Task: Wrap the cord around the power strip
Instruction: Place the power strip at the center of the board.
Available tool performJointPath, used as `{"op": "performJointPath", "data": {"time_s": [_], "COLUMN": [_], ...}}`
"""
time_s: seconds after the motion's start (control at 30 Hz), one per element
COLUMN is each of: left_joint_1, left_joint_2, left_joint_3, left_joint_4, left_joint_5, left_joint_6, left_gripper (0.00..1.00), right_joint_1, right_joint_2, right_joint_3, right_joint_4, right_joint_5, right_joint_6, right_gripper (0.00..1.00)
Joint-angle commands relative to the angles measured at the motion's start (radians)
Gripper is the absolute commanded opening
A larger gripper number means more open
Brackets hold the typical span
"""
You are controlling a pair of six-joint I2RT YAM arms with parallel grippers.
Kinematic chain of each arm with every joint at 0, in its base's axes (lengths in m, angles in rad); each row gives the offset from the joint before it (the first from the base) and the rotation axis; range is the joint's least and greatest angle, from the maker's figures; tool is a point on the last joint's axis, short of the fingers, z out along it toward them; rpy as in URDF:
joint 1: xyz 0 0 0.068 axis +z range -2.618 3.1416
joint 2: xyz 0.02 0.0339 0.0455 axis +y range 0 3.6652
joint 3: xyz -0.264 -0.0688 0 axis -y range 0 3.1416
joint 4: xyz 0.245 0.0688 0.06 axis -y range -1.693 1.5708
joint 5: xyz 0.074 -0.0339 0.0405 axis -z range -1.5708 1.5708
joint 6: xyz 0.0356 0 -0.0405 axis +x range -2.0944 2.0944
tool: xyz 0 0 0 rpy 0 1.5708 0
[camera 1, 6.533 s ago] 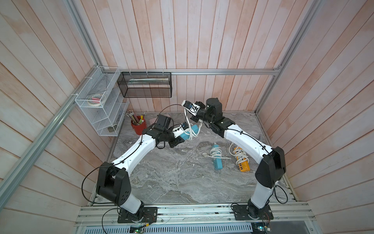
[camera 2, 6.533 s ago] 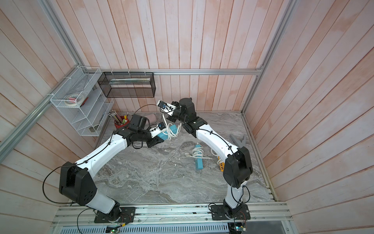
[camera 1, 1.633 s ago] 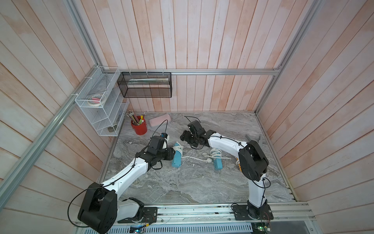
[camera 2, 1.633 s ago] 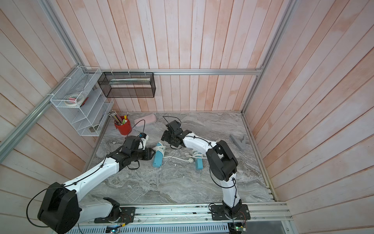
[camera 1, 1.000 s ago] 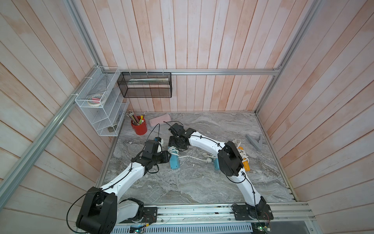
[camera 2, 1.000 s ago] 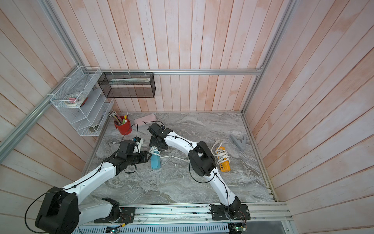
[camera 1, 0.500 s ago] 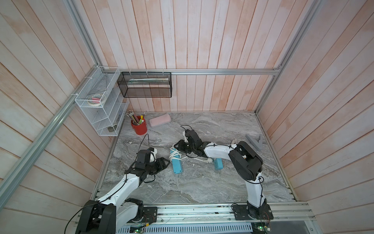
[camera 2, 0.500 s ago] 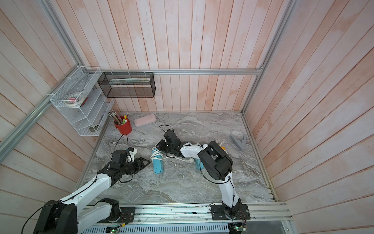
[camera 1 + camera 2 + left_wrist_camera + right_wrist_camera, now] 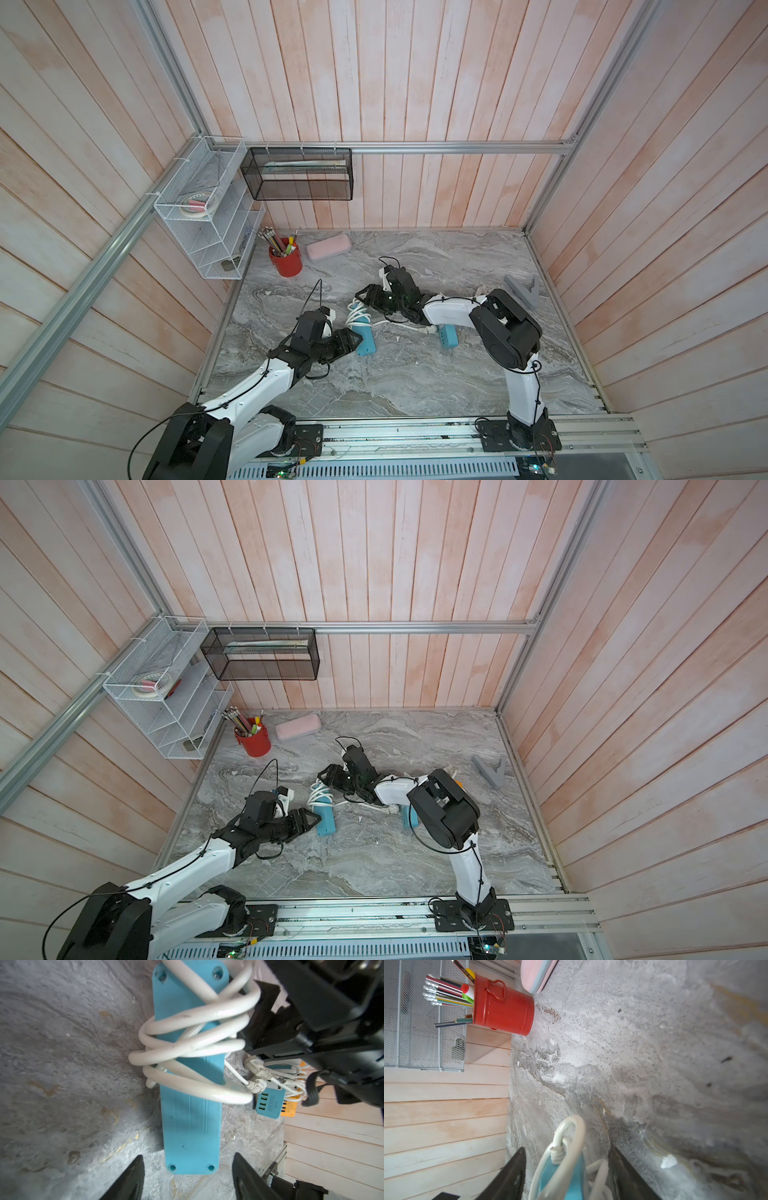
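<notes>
Blue power strip (image 9: 191,1122) flat on the marble table (image 9: 374,386), mid-table, both tools open.
Nearest, left gripper (image 9: 187,1159), jaws wide, flanking the strip's near end without touching. Then white cord (image 9: 193,1043), coiled loosely around the far half (one tail trailing toward a second blue strip (image 9: 449,338)). Beyond, right gripper (image 9: 566,1149), jaws apart, straddling the far end. Farthest, red pencil pot (image 9: 286,262) beside pink case (image 9: 328,247).

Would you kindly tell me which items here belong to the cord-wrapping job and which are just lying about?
Job: blue power strip, its white cord.
Lying about: red pencil cup, pink case, second blue strip, grey bracket, wire shelf, mesh basket.
</notes>
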Motion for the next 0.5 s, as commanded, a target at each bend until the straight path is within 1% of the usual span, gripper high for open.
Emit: {"op": "performJointPath", "data": {"time_s": [0.0, 0.13, 0.27, 0.37, 0.47], "left_joint_1": [-0.026, -0.106, -0.163, -0.173, -0.175], "left_joint_2": [-0.013, 0.049, 0.09, 0.114, 0.144], "left_joint_3": [0.021, 0.071, 0.089, 0.106, 0.131], "left_joint_4": [-0.058, -0.071, -0.079, -0.109, -0.127], "left_joint_5": [-0.124, -0.192, -0.243, -0.298, -0.343], "left_joint_6": [-0.028, -0.031, -0.061, -0.061, -0.037], "left_gripper": [0.69, 0.72, 0.72, 0.73, 0.73], "right_joint_1": [-0.033, -0.063, -0.063, -0.055, -0.032], "right_joint_2": [-0.088, -0.164, -0.279, -0.365, -0.424], "right_joint_3": [0.024, 0.015, -0.05, -0.112, -0.161], "right_joint_4": [-0.06, -0.174, -0.333, -0.483, -0.619], "right_joint_5": [0.044, 0.06, 0.049, 0.051, 0.103], "right_joint_6": [-0.062, -0.181, -0.392, -0.583, -0.743], "right_gripper": [0.69, 0.7, 0.68, 0.65, 0.62]}}
